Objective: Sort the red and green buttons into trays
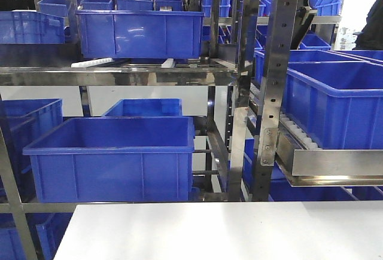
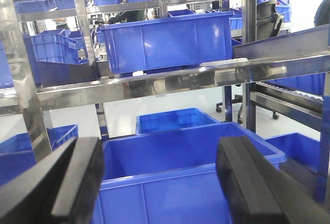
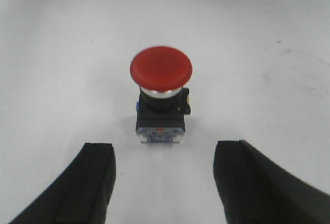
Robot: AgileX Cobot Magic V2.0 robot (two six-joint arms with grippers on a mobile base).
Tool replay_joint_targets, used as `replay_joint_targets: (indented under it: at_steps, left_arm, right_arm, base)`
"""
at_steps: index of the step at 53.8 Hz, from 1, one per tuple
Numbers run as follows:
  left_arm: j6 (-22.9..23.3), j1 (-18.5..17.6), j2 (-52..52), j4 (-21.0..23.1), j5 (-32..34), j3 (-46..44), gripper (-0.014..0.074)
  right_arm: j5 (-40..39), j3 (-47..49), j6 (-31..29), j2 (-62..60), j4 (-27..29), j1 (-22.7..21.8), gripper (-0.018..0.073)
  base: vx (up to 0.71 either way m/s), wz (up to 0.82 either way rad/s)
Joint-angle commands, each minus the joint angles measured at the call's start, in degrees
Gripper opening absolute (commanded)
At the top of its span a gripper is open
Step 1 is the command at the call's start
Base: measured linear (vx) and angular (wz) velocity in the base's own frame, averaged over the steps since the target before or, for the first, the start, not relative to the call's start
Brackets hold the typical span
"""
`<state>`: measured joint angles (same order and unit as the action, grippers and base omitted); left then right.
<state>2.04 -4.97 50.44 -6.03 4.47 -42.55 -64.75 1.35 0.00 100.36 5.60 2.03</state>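
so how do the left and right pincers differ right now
The left pincer faces a blue crate on the rack; the right pincer faces the white table. No button lies before the left one; the red button stands just beyond the right one's tips. Both are open, holding nothing.

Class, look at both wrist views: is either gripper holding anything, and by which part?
Nothing held: right gripper open, red button untouched beyond its fingertips; left gripper open, empty.
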Motion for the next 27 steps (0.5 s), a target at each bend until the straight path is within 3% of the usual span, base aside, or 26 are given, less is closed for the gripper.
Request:
replay_joint_targets:
  at_steps: [1,27]
  left_arm:
    - [0.2,0.0,-0.5,0.3,4.7,-2.1,0.0586]
    - [0.1,0.0,-0.5,0.3,4.7,-2.1,0.0586]
  right_arm:
    - [-12.0,2.6,-0.6,2.2,-0.3,-0.3,0.0471]
    - [-12.0,16.0,-0.5,12.1,0.0,-0.3,0.0461]
  base:
    - [0.00,0.00]
    - [0.00,0.00]
